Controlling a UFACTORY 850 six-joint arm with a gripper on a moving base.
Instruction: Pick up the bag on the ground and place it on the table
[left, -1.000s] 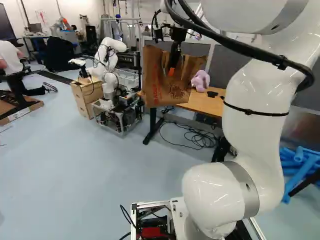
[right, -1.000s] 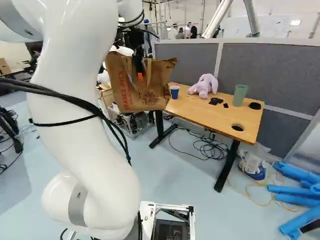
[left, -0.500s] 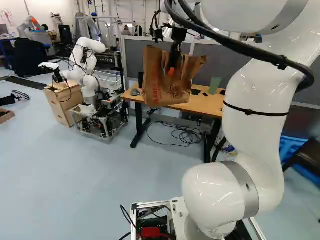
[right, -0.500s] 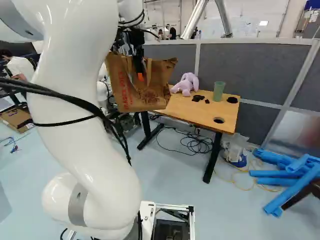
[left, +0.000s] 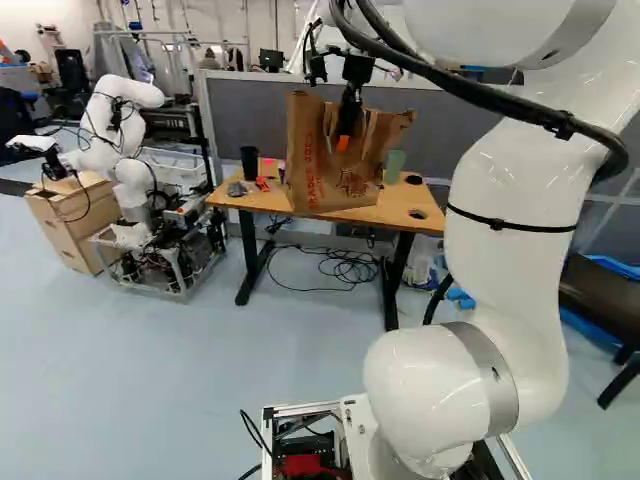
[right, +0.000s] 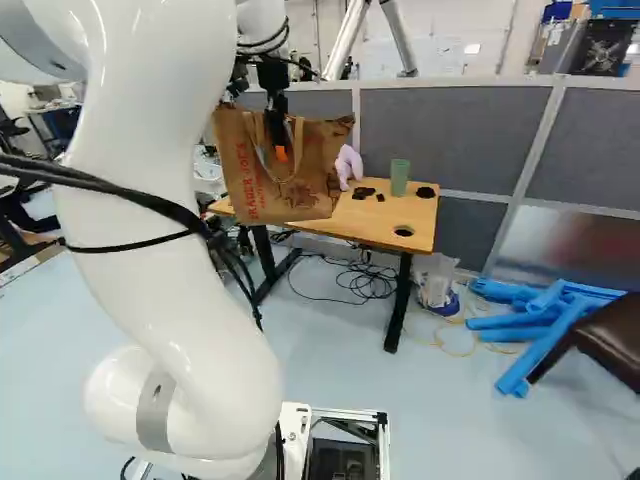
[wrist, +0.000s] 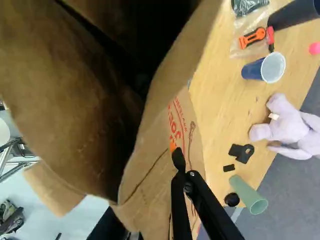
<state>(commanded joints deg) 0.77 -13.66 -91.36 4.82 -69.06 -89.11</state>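
The brown paper bag (left: 335, 165) hangs upright in the left base view, in front of the table (left: 245, 203). My gripper (left: 345, 142) is shut on its upper part near a handle. In the right base view the bag (right: 250, 180) covers the table's near left part; whether its bottom is over the tabletop I cannot tell. The wrist view has the gripper (wrist: 174, 150) against the bag (wrist: 160, 130), whose open mouth gapes beside the fingers; one finger is largely hidden. Past the bag lies the tabletop (wrist: 220, 95).
On the table stand a blue cup (wrist: 260, 68), a green cup (wrist: 247, 195), a black cup (left: 249, 162) and a purple plush toy (wrist: 287, 125). Another robot (left: 125, 150) stands left of it. Blue tubes (right: 550, 320) and a dark brown seat (right: 605, 345) are at the right.
The base has turned to the right, so the table and surroundings slide leftward in both base views. The arm keeps its pose, and the bag stays in the gripper, moving with it.
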